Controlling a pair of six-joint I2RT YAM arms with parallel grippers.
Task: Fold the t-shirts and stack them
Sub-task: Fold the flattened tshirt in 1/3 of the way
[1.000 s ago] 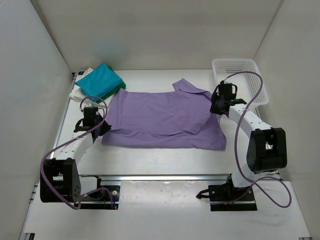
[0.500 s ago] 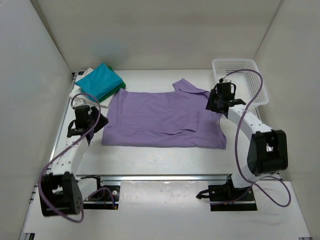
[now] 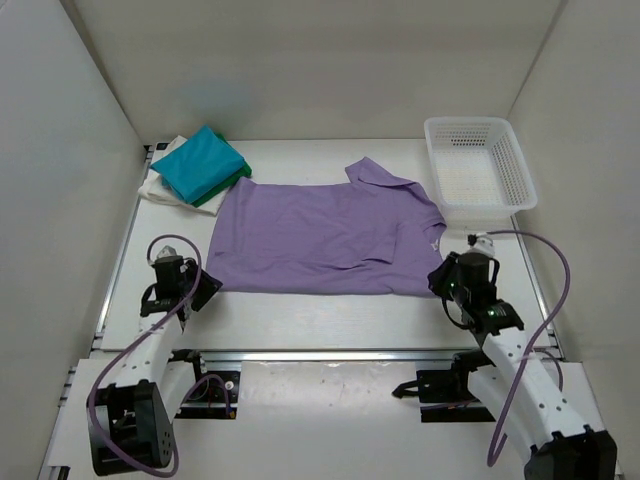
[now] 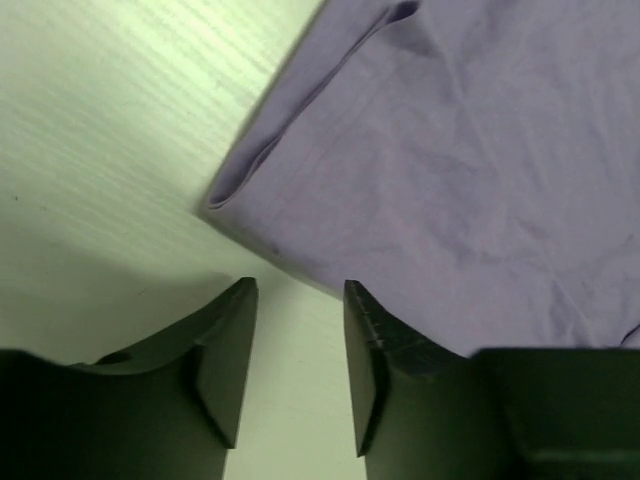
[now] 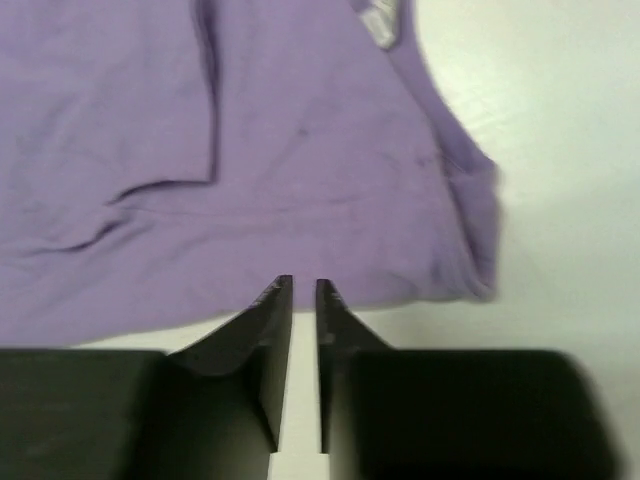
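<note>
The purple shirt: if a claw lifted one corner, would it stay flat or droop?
Probably droop: the purple shirt shows soft creases and a doubled-over edge, so it looks floppy. Lying so flat, it seems thin and light. Pushed, it would likely bunch, not slide whole.

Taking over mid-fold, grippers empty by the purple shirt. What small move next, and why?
Probably open the right gripper and ease it onto the near right corner of the purple shirt: its jaws are almost shut, short of the hem. The left gripper is open.
</note>
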